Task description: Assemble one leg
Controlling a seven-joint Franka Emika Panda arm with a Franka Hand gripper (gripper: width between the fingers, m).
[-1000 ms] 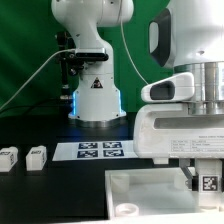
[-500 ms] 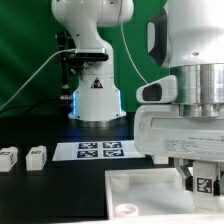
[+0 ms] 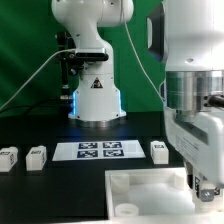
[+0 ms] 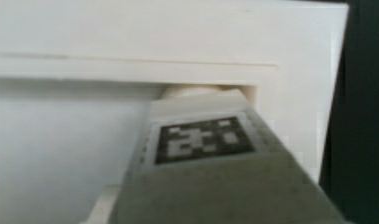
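Note:
My gripper [image 3: 204,184] hangs at the exterior view's right, over the near right corner of the wide white panel [image 3: 140,186]. In the wrist view it is shut on a leg [image 4: 207,140], a white block with a square marker tag facing the camera. The leg's far end [image 4: 204,93] sits at the panel's raised corner rim [image 4: 150,70]; the fingers themselves are hidden behind the leg. Three more legs lie on the black table: two at the exterior view's left [image 3: 8,157] [image 3: 37,157] and one to the right of the marker board [image 3: 158,151].
The marker board [image 3: 100,150] lies flat behind the panel. The arm's white base [image 3: 96,95] stands at the back centre before a green backdrop. My own arm's large white links [image 3: 195,90] fill the exterior view's right side.
My wrist has turned, so the wide white hand body no longer spans the view. The leg beside the marker board is now uncovered. The gripper stays over the panel's right corner.

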